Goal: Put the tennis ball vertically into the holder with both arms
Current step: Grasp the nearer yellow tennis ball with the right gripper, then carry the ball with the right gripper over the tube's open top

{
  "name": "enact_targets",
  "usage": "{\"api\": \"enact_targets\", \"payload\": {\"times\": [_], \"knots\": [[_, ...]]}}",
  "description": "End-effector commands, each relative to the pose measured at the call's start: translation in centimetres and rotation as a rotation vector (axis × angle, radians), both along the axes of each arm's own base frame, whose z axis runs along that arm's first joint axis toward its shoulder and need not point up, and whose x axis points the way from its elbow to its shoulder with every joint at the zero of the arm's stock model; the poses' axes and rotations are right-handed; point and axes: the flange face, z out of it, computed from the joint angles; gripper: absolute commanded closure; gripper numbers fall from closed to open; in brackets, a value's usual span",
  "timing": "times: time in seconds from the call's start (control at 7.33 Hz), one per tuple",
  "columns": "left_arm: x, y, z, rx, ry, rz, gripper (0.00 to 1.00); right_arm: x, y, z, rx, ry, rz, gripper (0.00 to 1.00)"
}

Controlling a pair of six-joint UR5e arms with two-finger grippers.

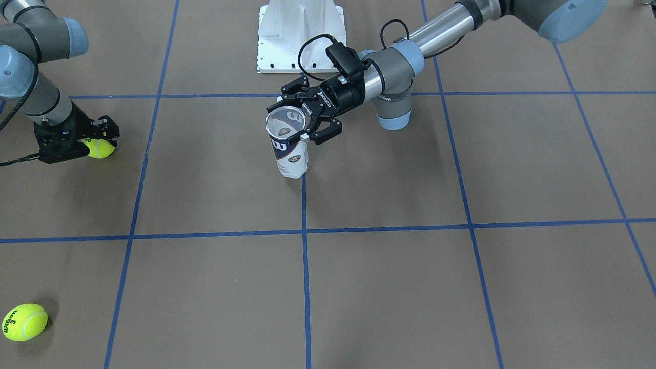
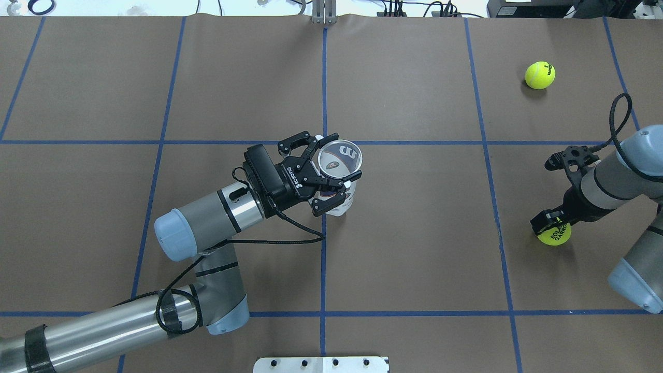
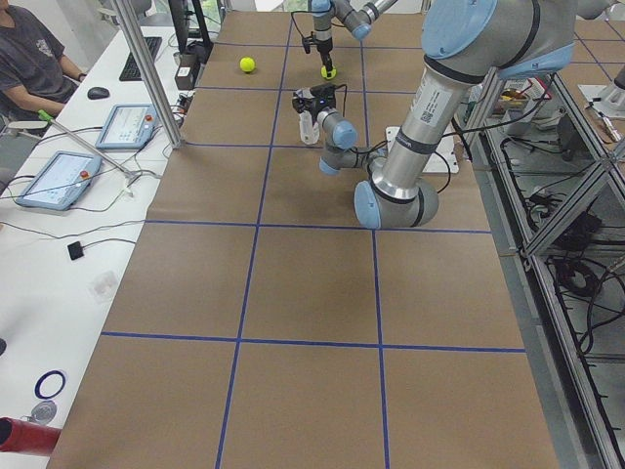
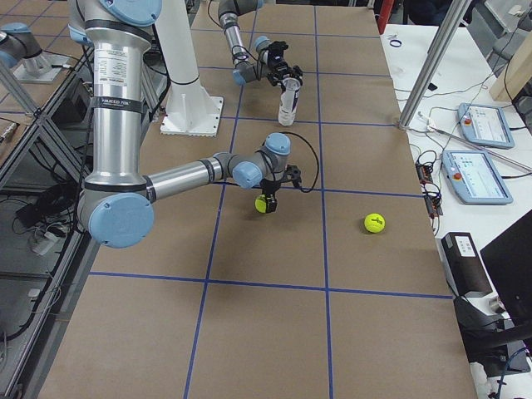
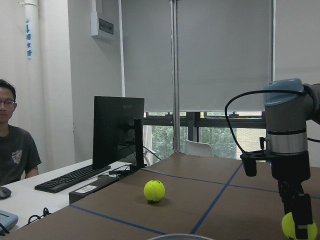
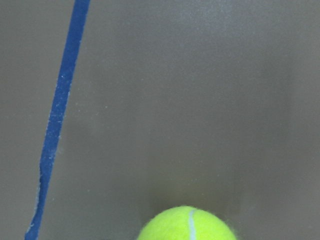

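The holder [image 1: 292, 156], a clear can with a navy-and-white label, stands upright near the table's middle with its open mouth up. My left gripper [image 1: 295, 121] comes at it from the side and is shut on the holder [image 2: 343, 203] just below the rim. At the table's far side, my right gripper [image 2: 552, 227] points straight down, closing on a yellow tennis ball [image 2: 553, 234] at the table surface. That ball [image 6: 189, 225] fills the bottom edge of the right wrist view. A second tennis ball [image 2: 539, 75] lies loose, away from both grippers.
The white pedestal base [image 1: 300, 36] sits behind the holder at the robot's side. Blue tape lines [image 1: 304, 230] grid the brown table. A person [image 5: 12, 145] sits at a desk with a monitor [image 5: 118, 130] beyond the table's edge.
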Motion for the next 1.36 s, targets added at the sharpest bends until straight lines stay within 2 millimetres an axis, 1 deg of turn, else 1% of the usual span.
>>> {"api": "enact_targets", "payload": {"times": [0.0, 0.14, 0.27, 0.41, 0.55, 0.68, 0.82, 0.95, 1.09, 1.23], "knots": [[0.0, 0.1, 0.0, 0.001, 0.004, 0.001, 0.17, 0.0, 0.0, -0.8, 0.004, -0.017, -0.003, 0.91], [-0.1, 0.1, 0.0, 0.002, 0.005, 0.001, 0.17, 0.0, -0.1, -2.4, 0.022, -0.033, -0.002, 1.00], [-0.2, 0.0, 0.0, 0.004, 0.009, -0.003, 0.17, 0.7, -0.5, -3.8, 0.038, -0.051, 0.016, 1.00], [-0.6, 0.0, 0.5, 0.007, 0.046, -0.014, 0.16, 1.5, -1.7, -5.0, 0.043, -0.080, 0.036, 1.00], [-0.2, -0.1, 1.4, -0.001, 0.048, -0.022, 0.16, 2.0, -3.1, -7.0, 0.026, -0.121, 0.061, 1.00], [-0.3, -0.2, 1.4, 0.001, 0.050, -0.024, 0.16, 1.1, -5.1, -10.7, -0.012, -0.147, 0.124, 1.00], [-0.2, -0.2, 1.7, -0.001, 0.044, -0.024, 0.16, -0.7, -7.3, -17.0, -0.070, -0.162, 0.196, 1.00], [-0.2, -0.2, 1.7, -0.001, 0.044, -0.024, 0.16, -1.8, -8.8, -23.5, -0.094, -0.157, 0.216, 1.00], [-0.1, -0.1, 2.1, 0.003, 0.032, -0.029, 0.16, -2.1, -8.9, -28.4, -0.098, -0.151, 0.216, 1.00], [-0.1, -0.1, 2.2, 0.005, 0.030, -0.031, 0.16, -2.1, -8.8, -30.9, -0.104, -0.165, 0.234, 1.00]]}}
